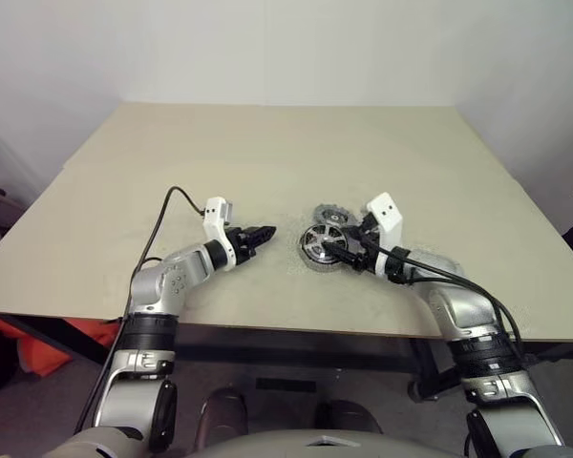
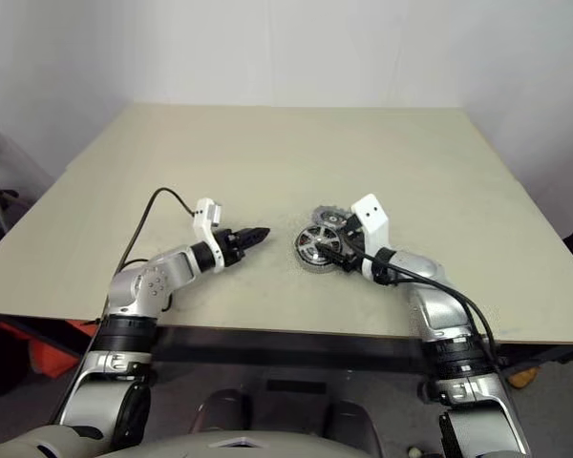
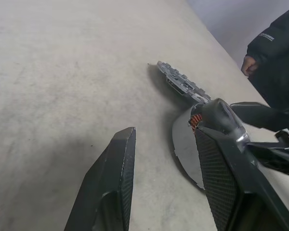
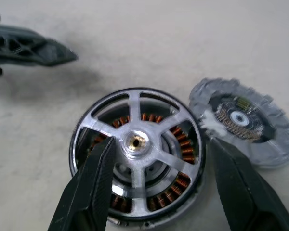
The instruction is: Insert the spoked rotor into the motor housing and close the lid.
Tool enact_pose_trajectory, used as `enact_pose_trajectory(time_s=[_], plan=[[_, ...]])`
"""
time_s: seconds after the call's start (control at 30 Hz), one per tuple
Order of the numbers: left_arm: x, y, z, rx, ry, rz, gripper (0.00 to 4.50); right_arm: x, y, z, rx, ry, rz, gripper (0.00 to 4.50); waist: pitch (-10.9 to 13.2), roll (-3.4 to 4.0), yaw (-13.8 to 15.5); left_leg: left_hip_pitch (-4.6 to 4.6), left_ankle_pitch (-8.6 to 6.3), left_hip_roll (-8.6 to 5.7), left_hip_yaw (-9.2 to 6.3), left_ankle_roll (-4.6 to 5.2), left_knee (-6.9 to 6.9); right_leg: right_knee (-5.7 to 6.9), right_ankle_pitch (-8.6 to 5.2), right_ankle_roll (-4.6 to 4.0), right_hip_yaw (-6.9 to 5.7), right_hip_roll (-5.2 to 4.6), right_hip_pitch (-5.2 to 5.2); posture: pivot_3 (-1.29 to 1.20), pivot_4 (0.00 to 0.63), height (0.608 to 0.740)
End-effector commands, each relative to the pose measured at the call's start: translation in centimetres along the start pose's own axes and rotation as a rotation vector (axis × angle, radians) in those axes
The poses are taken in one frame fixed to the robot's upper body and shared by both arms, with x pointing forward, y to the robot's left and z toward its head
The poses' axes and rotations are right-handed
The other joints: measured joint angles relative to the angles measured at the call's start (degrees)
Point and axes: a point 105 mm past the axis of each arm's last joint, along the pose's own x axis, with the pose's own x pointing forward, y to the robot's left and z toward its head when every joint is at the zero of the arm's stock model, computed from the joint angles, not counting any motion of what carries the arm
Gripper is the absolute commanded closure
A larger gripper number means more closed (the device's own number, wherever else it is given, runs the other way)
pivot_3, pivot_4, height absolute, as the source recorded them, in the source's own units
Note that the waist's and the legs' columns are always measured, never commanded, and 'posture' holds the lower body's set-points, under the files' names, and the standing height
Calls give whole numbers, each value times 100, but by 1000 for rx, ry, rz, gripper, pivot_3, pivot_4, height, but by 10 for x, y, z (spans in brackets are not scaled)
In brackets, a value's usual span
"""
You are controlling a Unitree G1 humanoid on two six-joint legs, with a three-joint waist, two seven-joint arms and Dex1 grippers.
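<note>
Rotor work looks unfinished here: the spoked rotor (image 4: 137, 144) sits tilted and proud of the motor housing (image 4: 192, 195), its spokes lying over the copper windings, hub centred. Both rest on the surface (image 1: 267, 153), near its front edge. The lid (image 4: 241, 120) lies flat just beside the housing, touching or nearly touching its rim on the far side; I cannot tell which.

The right hand (image 4: 168, 187) hovers over the housing with its fingers spread apart, one over the rotor's spokes and one past the rim toward the lid, holding nothing. The left hand (image 1: 258, 236) points at the housing from the other side, close by, fingers apart and empty.

The step in hand is probably gripping the rotor to seat it. To do it well, the right hand should close on the rotor and set it level in the housing. The left hand could brace the housing wall so nothing slides. The lid should later come down level and centred on the hub.

A person's dark sleeve (image 3: 277, 57) shows beyond the surface's right edge.
</note>
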Motion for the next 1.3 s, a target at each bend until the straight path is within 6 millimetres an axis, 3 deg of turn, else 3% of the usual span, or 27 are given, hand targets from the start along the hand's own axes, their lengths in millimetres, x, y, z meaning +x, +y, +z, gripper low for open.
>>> enact_pose_trajectory(time_s=[0.03, 0.2, 0.47, 0.6, 0.83, 1.0, 1.17, 1.3], plan=[[-5, -5, 14, 41, -51, -11, 2460, 5, -1, 18, -54, -51, -1, 1021, 0, 0, 0, -1, 0, 0, 0, -1, 0, 1, 0, 0, 0, 0, -2, 0, 0, 740], [-4, -5, 9, 40, -42, -8, 2460, 3, -2, 21, -66, -57, 1, 1021, 0, 0, 3, -5, 0, -1, 0, 0, 0, 1, 6, -10, 1, 0, -3, 0, 0, 740], [-3, -4, 5, 48, -26, -4, 2460, -2, 5, 43, -99, -124, 33, 1021, 0, 0, 4, 0, 1, 0, 0, -2, 0, 4, 0, -1, 2, 0, -4, 0, 0, 740], [-3, -3, 5, 53, -22, 0, 2416, -1, 9, 40, -81, -118, 54, 1970, 0, 0, 3, -1, 1, 0, 0, -2, 0, 5, 0, -1, 3, 1, -4, 0, 0, 740], [-4, -1, 5, 56, -23, 9, 2416, 3, 7, 31, -83, -86, 37, 4476, 0, 0, 3, -1, 2, 0, 0, -3, 0, 5, 0, -1, 3, 1, -4, 0, 0, 740], [-4, 0, 4, 59, -21, 15, 2416, 5, 7, 28, -73, -73, 39, 4476, 0, 0, 3, -1, 2, 0, 0, -3, 0, 5, 1, -2, 3, 1, -4, 0, 0, 740], [-4, 0, 5, 64, -20, 19, 2416, 12, 5, -16, -45, 64, 9, 4476, -2, 1, -1, 2, 2, 0, 1, -3, 0, 6, 0, -2, 3, 1, -2, 0, 0, 740], [-5, 2, 5, 67, -18, 22, 2416, 12, 3, -6, -38, 23, 4, 4476, -3, -1, -6, 44, 2, 1, 1, -4, 0, 5, -2, 2, 5, 2, 33, 0, 0, 740]])
